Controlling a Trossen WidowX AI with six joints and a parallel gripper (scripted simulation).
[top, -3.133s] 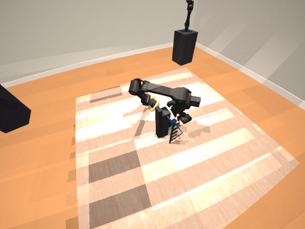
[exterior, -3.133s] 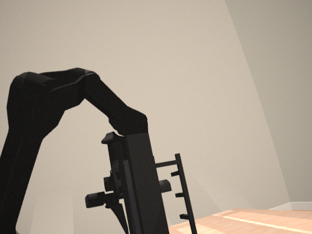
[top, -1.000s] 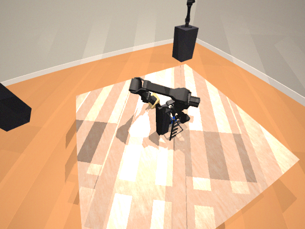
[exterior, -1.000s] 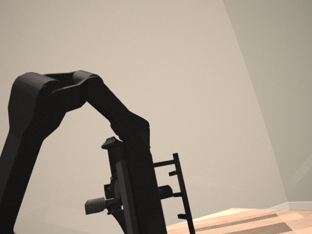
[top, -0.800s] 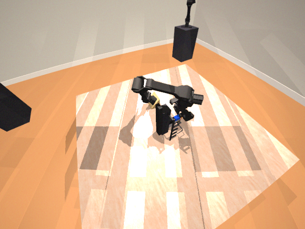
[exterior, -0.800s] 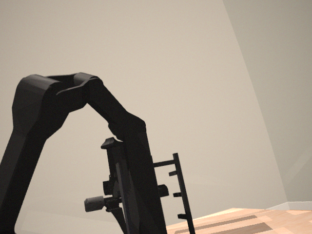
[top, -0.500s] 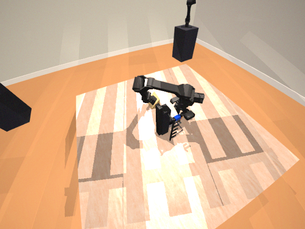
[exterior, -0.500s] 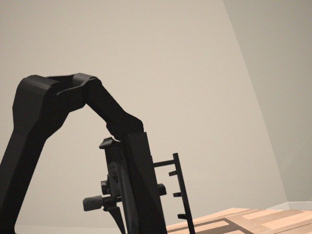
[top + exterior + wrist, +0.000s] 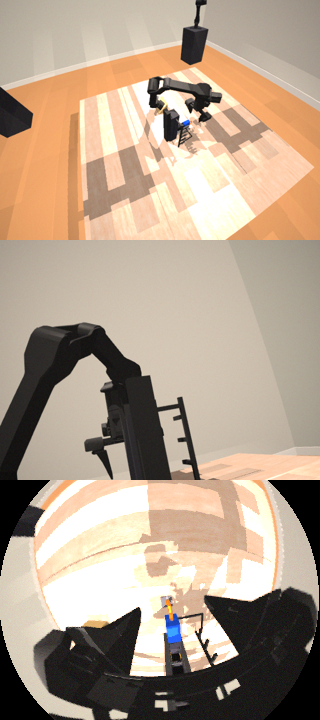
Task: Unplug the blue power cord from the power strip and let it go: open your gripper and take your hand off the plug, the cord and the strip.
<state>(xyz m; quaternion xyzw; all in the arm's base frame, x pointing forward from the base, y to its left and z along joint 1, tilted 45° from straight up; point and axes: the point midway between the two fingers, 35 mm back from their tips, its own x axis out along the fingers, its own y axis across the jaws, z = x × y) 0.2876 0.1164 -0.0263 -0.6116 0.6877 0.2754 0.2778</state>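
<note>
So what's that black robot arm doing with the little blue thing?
The gripper is open wide and holds nothing. The blue plug sits beside the tall black block, in front of the spread fingers and not touching them. The arm hangs just above and to the side.

Plug (image 9: 185, 122) between tall block (image 9: 170, 125) and open end effector (image 9: 197, 111), ladder-like rack (image 9: 184, 135) beside.

The blue plug (image 9: 174, 632) is framed between widely parted dark fingers, untouched, above striped flooring (image 9: 134, 514).
</note>
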